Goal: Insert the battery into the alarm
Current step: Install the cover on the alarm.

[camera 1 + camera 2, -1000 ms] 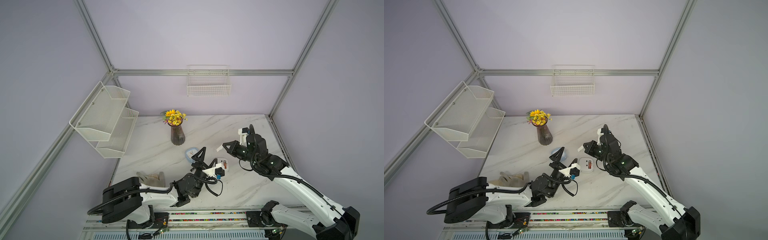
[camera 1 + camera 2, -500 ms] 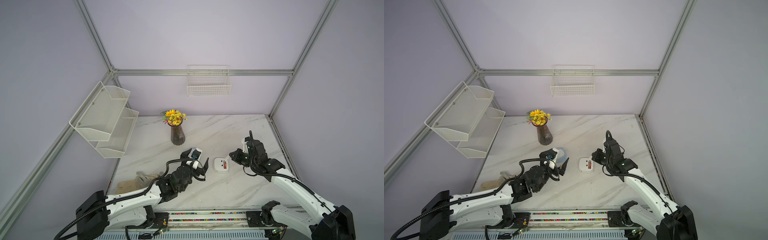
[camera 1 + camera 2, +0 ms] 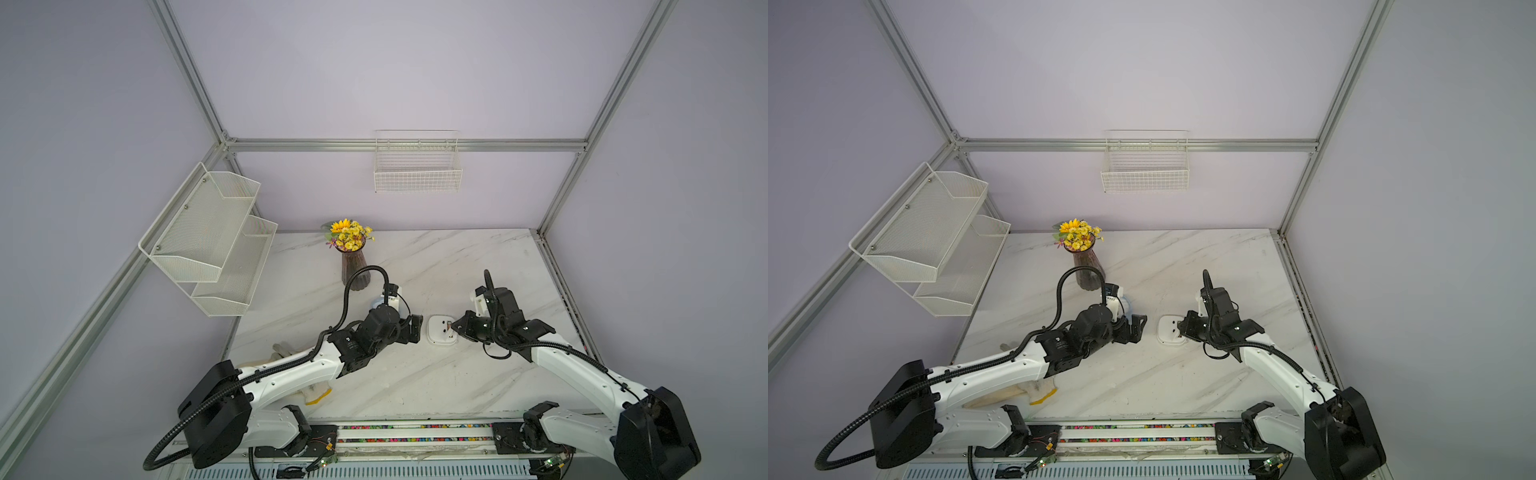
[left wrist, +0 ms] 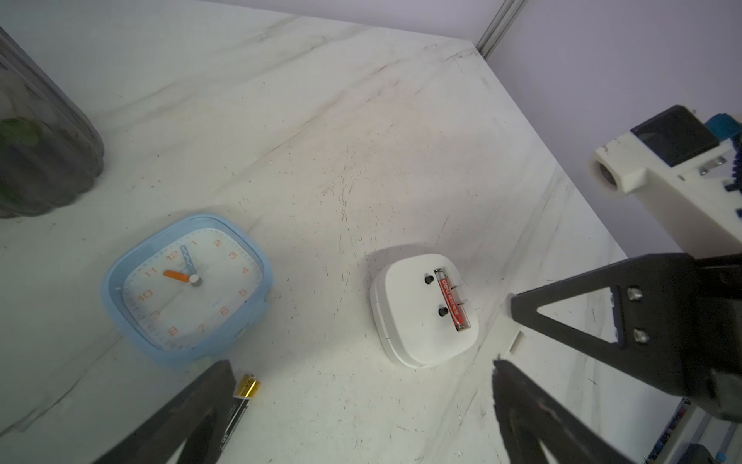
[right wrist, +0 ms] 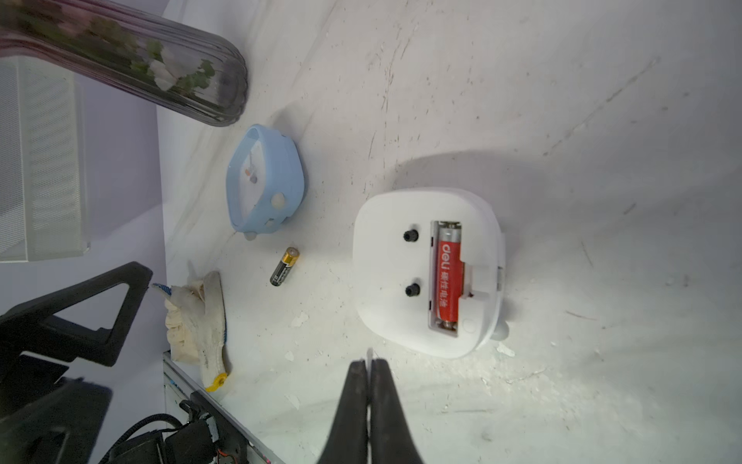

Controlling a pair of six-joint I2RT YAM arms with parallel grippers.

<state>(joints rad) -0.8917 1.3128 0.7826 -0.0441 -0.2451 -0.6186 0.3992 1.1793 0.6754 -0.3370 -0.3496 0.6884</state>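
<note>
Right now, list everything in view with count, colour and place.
alarm: one, white, face-down mid-table, battery bay open
red battery: one, red, in that bay
loose battery: one, black and gold, on table by clock
clock: one, blue, face-up near vase
vase: one, dark, yellow flowers, back of table
glove: one, white, table's front edge
wire basket: one, white, back wall
mesh shelf: one, white, left wall
table: one, white marble
left gripper: one, black, open, beside alarm
right gripper: one, black, shut, opposite side of alarm

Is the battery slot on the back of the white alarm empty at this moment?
No, the right wrist view shows a red battery lying in the open slot on the back of the white alarm.
</note>
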